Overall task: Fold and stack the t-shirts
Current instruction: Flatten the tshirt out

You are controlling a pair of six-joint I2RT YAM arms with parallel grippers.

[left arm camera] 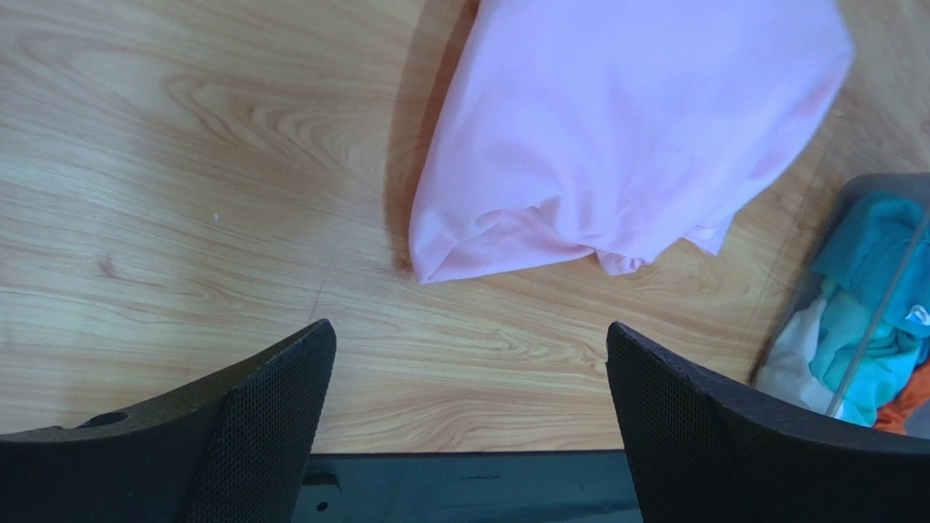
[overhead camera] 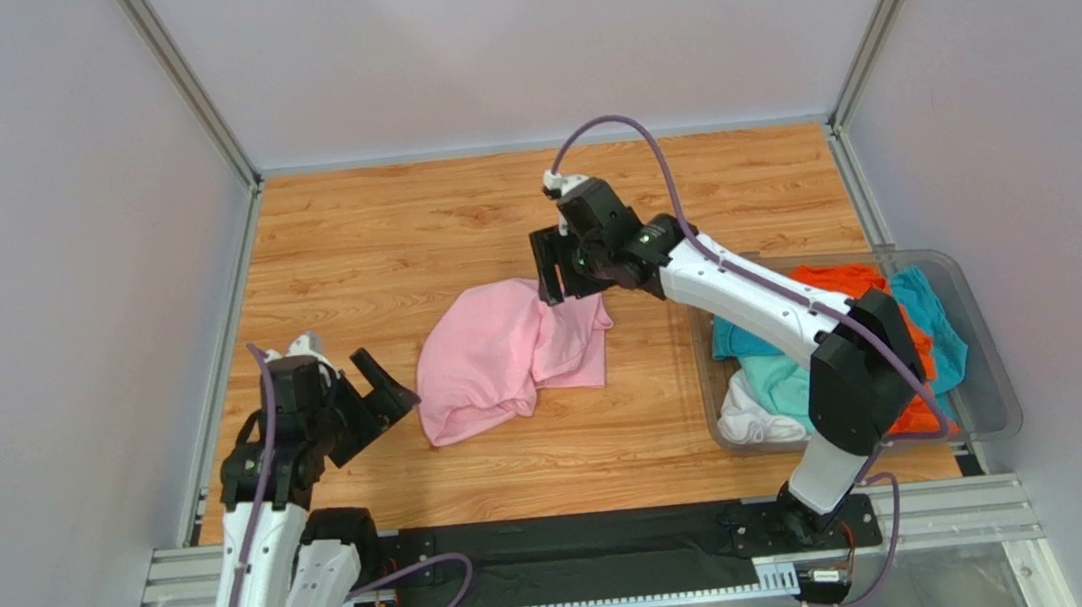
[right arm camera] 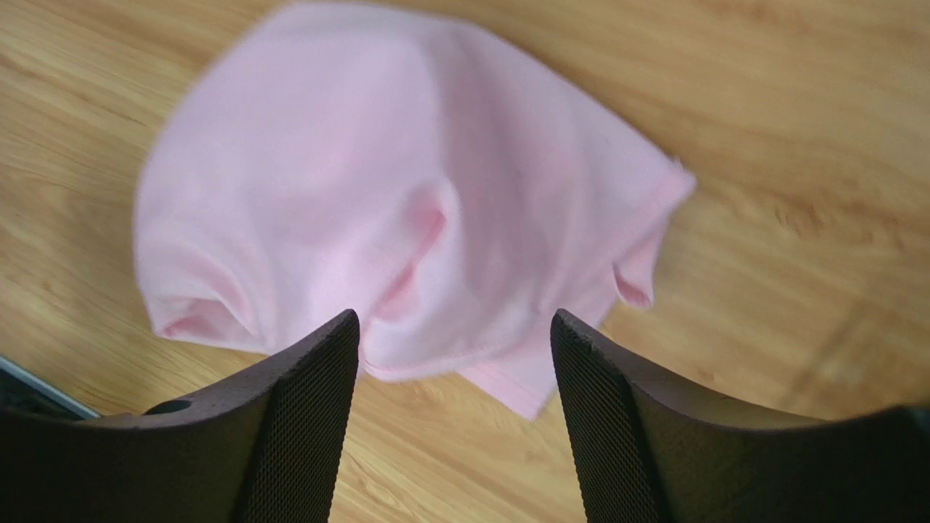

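Wood-grain bench (overhead camera: 389, 237), grey panel walls (overhead camera: 48, 295) on three sides, black rail (overhead camera: 588, 548) along near edge w/ both arm bases.

1. Light pink soft cloth t-shirt (overhead camera: 500, 353): lies rumpled on bench, roughly ctr, partly doubled over itself. A hemmed opening shows at its R side.
2. Clear plastic rectangular bin (overhead camera: 988, 400): on bench at R side, apart from pink shirt. Holds items 3–5, all crumpled together.
3. Orange cloth t-shirt (overhead camera: 847, 276): far part of bin, partly hidden by R arm.
4. Teal cloth t-shirts (overhead camera: 935, 323): mid bin and R side. No. of pcs: cannot tell.
5. White cloth t-shirt (overhead camera: 748, 421): near L corner of bin.
6. White-and-black L arm (overhead camera: 271, 475): at near L corner of bench. L jaws apart, holding nothing, bare bench btwn them. They point toward pink shirt but are apart from it.
7. White-and-black R arm (overhead camera: 742, 290): reaches from its base across bin to far R corner of pink shirt. R jaws apart over shirt's edge, nothing clamped. Whether they touch cloth: cannot tell.
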